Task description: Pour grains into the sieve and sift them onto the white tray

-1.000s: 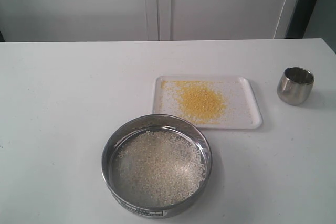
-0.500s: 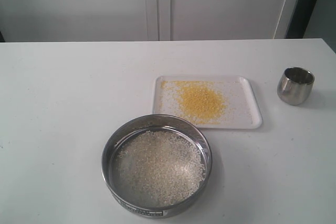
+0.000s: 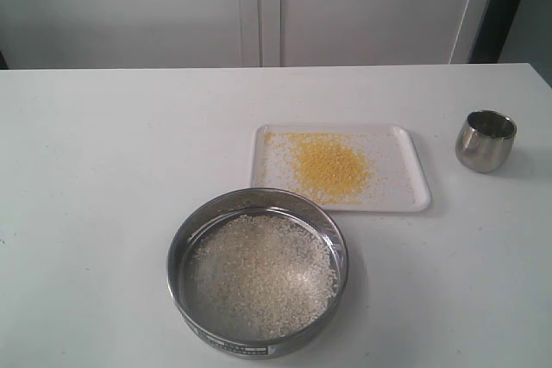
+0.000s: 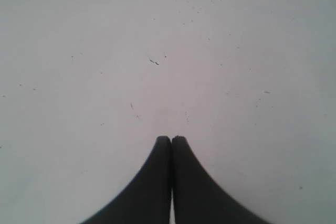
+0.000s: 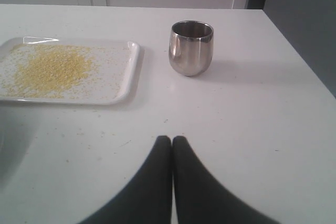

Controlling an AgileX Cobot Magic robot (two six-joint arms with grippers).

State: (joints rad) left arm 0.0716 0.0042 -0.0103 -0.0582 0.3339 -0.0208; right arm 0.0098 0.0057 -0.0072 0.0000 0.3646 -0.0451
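Observation:
The steel sieve [image 3: 185,286] stands on the table near the front edge, with whitish rice-like grains [image 3: 263,273] spread over its mesh. Behind it and to the right lies the white tray [image 3: 405,170], holding a heap of yellow grains [image 3: 329,165]. The right wrist view shows that tray [image 5: 123,74] and its yellow grains [image 5: 50,69] too. Neither arm shows in the exterior view. My left gripper [image 4: 171,139] is shut over bare tabletop, holding nothing. My right gripper [image 5: 171,138] is shut and empty, some way short of the tray.
A small steel cup [image 3: 486,140] stands upright at the right of the table, also in the right wrist view as the cup [image 5: 191,48]. The table's right edge [image 5: 299,51] runs close beside it. White cabinet doors stand behind the table.

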